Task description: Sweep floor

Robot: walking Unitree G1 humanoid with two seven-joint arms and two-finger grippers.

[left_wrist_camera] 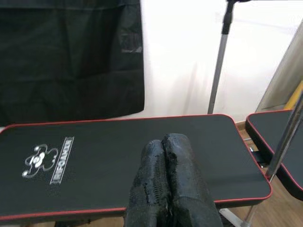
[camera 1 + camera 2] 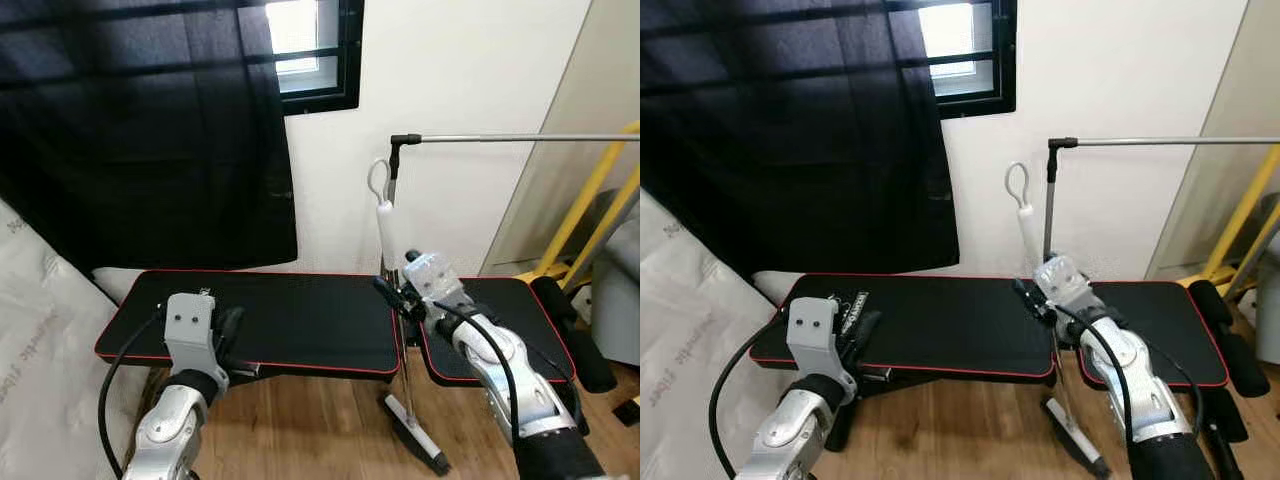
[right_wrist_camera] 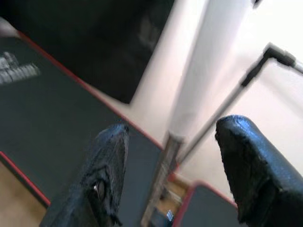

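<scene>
A sweeper stands in front of the gap between two bench pads. It has a white looped handle and a thin metal shaft, and its flat head rests on the wood floor. My right gripper is at the shaft, just below the white grip. It is open, and in the right wrist view the handle runs between the two spread fingers without touching either. My left gripper hovers over the long black bench pad, and its fingers are pressed shut on nothing.
A second black pad lies to the right. A grey rail on a pole stands behind the sweeper. Yellow bars lean at the right, a black curtain hangs at back left, and a plastic-wrapped slab stands at the left.
</scene>
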